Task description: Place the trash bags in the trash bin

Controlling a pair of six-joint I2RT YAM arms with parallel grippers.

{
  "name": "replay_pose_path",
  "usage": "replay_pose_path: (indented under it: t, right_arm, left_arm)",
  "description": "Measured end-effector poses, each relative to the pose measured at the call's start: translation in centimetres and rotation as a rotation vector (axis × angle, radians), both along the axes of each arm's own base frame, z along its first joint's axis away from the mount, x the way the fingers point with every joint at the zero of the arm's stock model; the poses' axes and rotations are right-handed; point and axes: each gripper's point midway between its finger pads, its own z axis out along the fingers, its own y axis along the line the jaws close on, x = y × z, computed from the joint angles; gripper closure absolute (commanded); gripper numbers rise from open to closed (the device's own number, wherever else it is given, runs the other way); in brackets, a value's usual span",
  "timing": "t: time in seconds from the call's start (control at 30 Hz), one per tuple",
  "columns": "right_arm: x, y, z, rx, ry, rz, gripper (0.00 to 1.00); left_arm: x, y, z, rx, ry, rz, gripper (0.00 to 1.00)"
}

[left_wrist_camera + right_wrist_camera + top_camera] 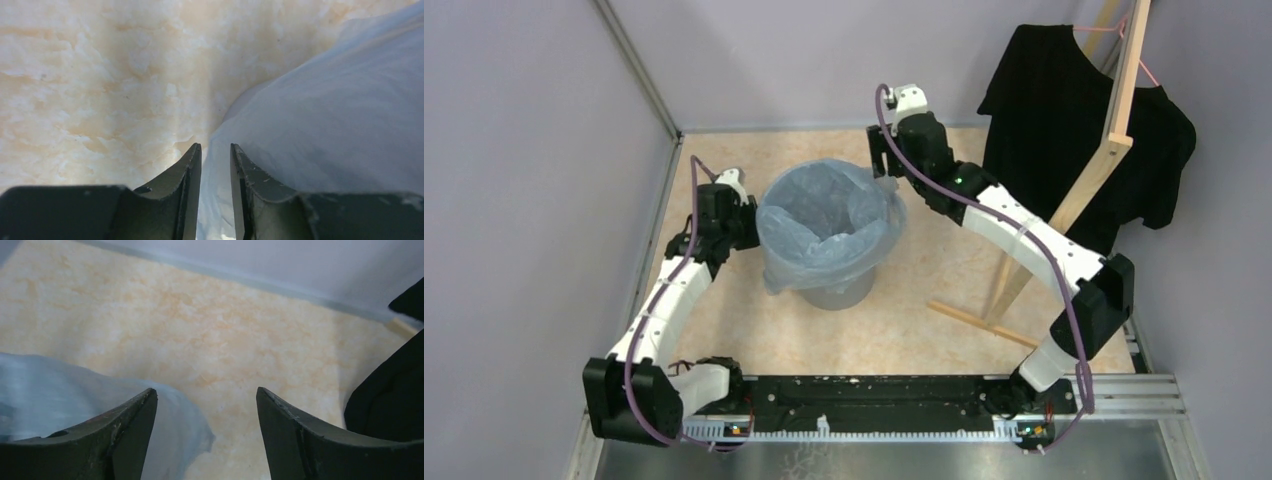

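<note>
Lining the grey trash bin (842, 293) on the table (924, 275), a pale blue trash bag (824, 215) drapes over the rim; the left gripper (216, 147) (at the bin's left side) stands a slit apart, film showing in the gap; the right gripper (205, 391) gapes wide, empty, just beside the bag's edge.

Table (934, 262) top: pale beige-orange marbled sheet, walls on left, back & right. The grey trash bin (839, 293) stands upright a bit left of centre, base flat on the surface. A pale blue trash bag (824, 228) drapes over its rim and down the outside. On the left the film seems to reach the tabletop, tho the view is too poor to be sure. Right of the bin, well apart, a wooden rack (980, 322) rests its foot slat on the surface. A black rail (864, 402) runs along the near edge.
</note>
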Motion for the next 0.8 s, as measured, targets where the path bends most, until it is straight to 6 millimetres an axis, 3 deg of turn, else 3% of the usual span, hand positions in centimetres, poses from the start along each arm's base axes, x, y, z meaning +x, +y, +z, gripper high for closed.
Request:
replay_pose_path:
  t: [0.07, 0.13, 0.23, 0.37, 0.47, 0.57, 0.7, 0.8]
  right_arm:
    - [-1.4, 1.1, 3.7, 0.007, -0.056, -0.012, 0.27]
    - [-3.1, 1.5, 5.8, 0.003, -0.076, -0.01, 0.26]
    - [-5.6, 0.8, 7.2, -0.02, -0.073, -0.019, 0.27]
    - [-7.6, -2.1, 7.6, -0.031, -0.064, -0.055, 0.28]
    - [-8.9, -3.9, 6.1, -0.042, -0.038, -0.082, 0.29]
    - [-10.0, -4.7, 2.6, -0.071, 0.019, -0.083, 0.29]
    - [-10.5, -4.2, -2.4, -0.095, 0.11, -0.043, 0.29]
    - [-10.2, -3.5, -4.9, -0.072, 0.152, -0.025, 0.3]
  left_arm:
    - [-0.2, 0.1, 1.4, 0.004, -0.048, -0.004, 0.56]
    - [-0.4, 0.1, 2.5, 0.007, -0.088, -0.015, 0.54]
    - [-0.5, 0.1, 2.8, 0.012, -0.11, -0.029, 0.5]
    - [-0.8, 0.5, 1.9, 0.028, -0.084, -0.016, 0.35]
    - [-0.9, 1.5, 1.8, 0.062, -0.086, 0.036, 0.28]
    - [-1.2, 2.8, 1.9, 0.094, -0.101, 0.1, 0.27]
    - [-1.5, 3.2, 1.8, 0.106, -0.113, 0.117, 0.26]
    - [-1.6, 2.7, 1.7, 0.103, -0.109, 0.08, 0.27]
